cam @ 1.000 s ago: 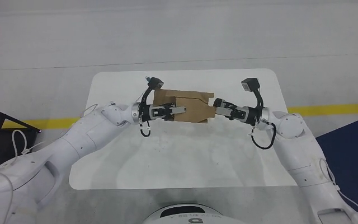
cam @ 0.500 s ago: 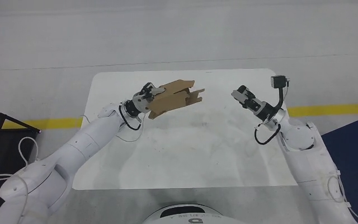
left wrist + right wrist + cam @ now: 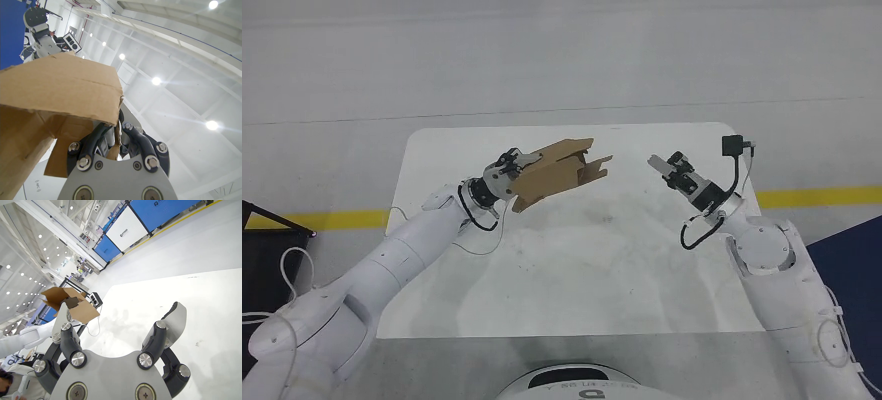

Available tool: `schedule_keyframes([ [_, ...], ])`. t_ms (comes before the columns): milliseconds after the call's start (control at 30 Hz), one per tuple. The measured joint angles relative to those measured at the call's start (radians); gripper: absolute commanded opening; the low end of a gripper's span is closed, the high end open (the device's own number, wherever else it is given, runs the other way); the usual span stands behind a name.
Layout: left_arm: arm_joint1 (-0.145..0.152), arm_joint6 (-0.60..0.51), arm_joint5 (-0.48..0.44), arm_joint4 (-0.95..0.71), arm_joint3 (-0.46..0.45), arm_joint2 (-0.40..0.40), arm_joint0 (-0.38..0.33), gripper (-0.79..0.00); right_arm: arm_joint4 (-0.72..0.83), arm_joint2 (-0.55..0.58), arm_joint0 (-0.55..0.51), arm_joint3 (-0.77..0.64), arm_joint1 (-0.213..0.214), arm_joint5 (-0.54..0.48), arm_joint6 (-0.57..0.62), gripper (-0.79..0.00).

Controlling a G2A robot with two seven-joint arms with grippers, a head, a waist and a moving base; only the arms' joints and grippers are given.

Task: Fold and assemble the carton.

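Note:
A brown cardboard carton [image 3: 560,172] hangs tilted above the far part of the white table [image 3: 572,280], its open end with loose flaps facing my right arm. My left gripper [image 3: 516,174] is shut on a flap at the carton's left end. In the left wrist view the fingers [image 3: 130,132] pinch a thin cardboard edge, with the carton [image 3: 56,91] just past them. My right gripper [image 3: 666,166] is open and holds nothing, a short gap to the right of the carton. In the right wrist view the right gripper [image 3: 121,313] stands wide apart, with the carton [image 3: 86,311] farther off.
The table's near half is bare white surface with faint scuffs. A yellow floor line [image 3: 832,195] runs past both sides of the table. A small black box on a cable [image 3: 96,300] is the camera on my right wrist.
My right gripper has let go of the carton and drawn back to the right. My left gripper has turned the carton in the air and tilted it.

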Motion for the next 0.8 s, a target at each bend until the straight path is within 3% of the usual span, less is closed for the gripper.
schedule_keyframes([
  [133, -0.005, 0.031, 0.021, 0.053, -0.023, -0.020, 0.017, -0.785, -0.092, -0.045, 0.003, -0.011, -0.008, 0.019, -0.051, -0.022],
  [800, -0.085, 0.075, 0.073, 0.182, -0.007, -0.096, 0.060, -0.785, -0.164, -0.105, -0.026, -0.061, -0.020, 0.016, -0.059, -0.015],
])
